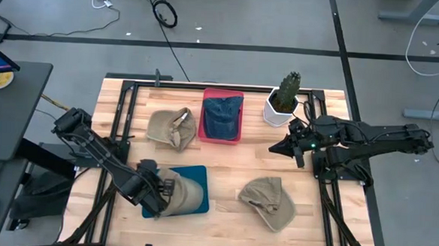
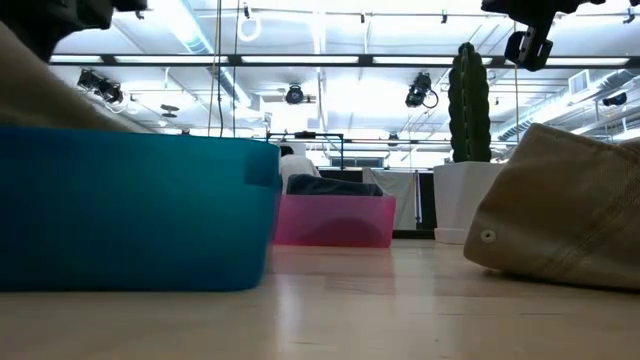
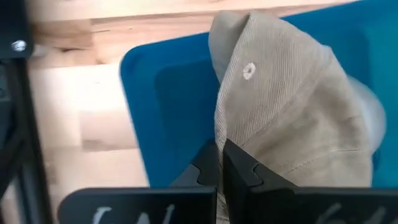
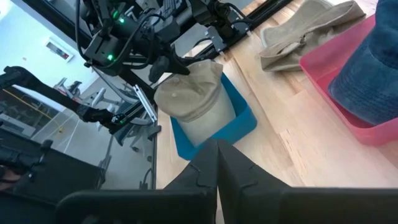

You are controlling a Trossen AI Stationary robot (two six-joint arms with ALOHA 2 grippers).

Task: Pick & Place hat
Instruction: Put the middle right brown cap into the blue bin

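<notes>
A tan corduroy hat (image 1: 182,192) stands in a blue bin (image 1: 202,175) near the table's near-left corner. My left gripper (image 3: 221,163) is shut on it from the table's left side. Two more tan hats lie flat on the wood: one (image 1: 172,126) beside a pink bin (image 1: 221,138), the other (image 1: 268,202) near the near-right. A blue denim hat (image 1: 222,114) lies in the pink bin. My right gripper (image 1: 278,147) hovers shut above the table right of the pink bin, touching nothing. My left gripper pinches the tan hat's side edge (image 3: 219,134) between its two shut fingers, below the eyelet (image 3: 249,70). It comes from the table's left, slanting down. The hat stands crown-up with its lower part inside the blue bin (image 3: 161,106).
A cactus in a white pot (image 1: 282,104) stands at the far right, close to my right arm. Dark metal rails (image 1: 122,110) frame the table. Bare wood (image 1: 228,169) lies between the two bins and the near-right hat.
</notes>
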